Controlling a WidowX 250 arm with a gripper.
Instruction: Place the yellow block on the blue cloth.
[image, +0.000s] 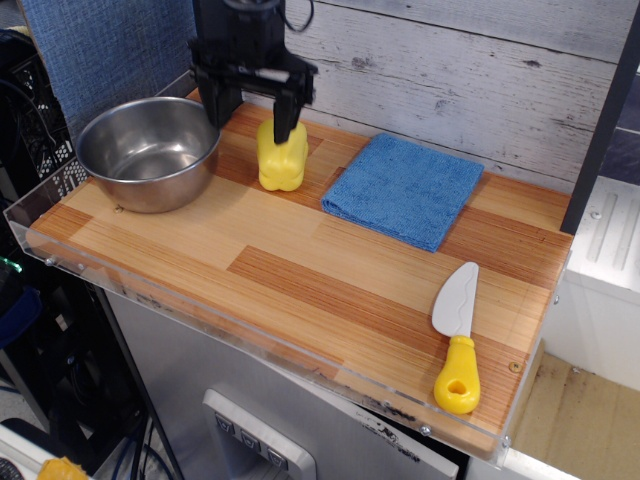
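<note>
The black claw (255, 107) hangs over the back left part of the wooden table (300, 280). Its two fingers are spread wide apart. One finger sits in front of the top of the yellow block (281, 158), but it may not be touching it; that is hard to see. The block lies on its side on the table, between the shiny metal bowl (150, 150) and the blue cloth (404, 188). The cloth lies flat. A toy knife (455, 340) lies near the front right corner.
</note>
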